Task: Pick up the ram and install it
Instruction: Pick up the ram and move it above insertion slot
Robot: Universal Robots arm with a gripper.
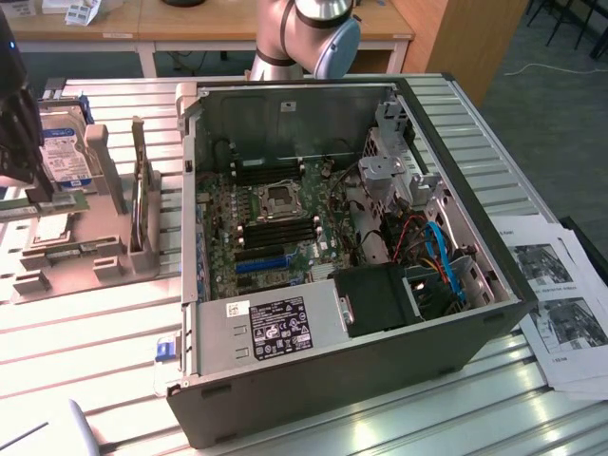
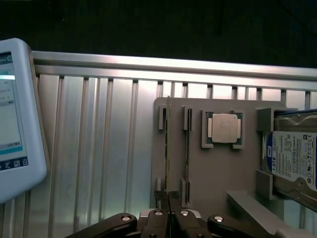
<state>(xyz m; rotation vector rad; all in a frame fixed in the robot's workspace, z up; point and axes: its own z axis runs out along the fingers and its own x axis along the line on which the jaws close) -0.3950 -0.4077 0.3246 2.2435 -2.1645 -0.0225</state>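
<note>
The ram (image 2: 167, 148) stands on its long edge over the grey holder (image 2: 208, 173), a thin green strip in line with the holder's slotted posts. The fingers (image 2: 177, 225) of the gripper (image 2: 168, 196) are clenched on about the middle of its upper edge. Whether its lower edge sits in the slots or hangs just clear of them cannot be told. Just beside it and parallel, a second memory stick (image 2: 187, 148) rests in its own pair of slots. A bare processor chip (image 2: 224, 128) lies flat in a square recess beyond that stick. A hard drive (image 2: 292, 158) with a blue-and-white label leans in a bracket past the chip.

In the exterior view the ram (image 1: 71, 201) is a green bar under the dark gripper (image 1: 43, 195). It is at about nine o'clock from the open computer case (image 1: 332, 380), well apart from it. The hard drive (image 1: 62, 157) stands at twelve o'clock of the ram. The holder (image 1: 66, 266) rests on the ribbed aluminium tabletop (image 1: 95, 332).

Inside the case the motherboard (image 1: 275, 237) lies exposed, with a blue slot (image 1: 261, 264) toward its six o'clock edge. Printed papers (image 1: 560, 304) lie at three o'clock from the case. A pale touchscreen pendant (image 2: 15, 119) rests on the tabletop (image 2: 99, 148), apart from the holder.
</note>
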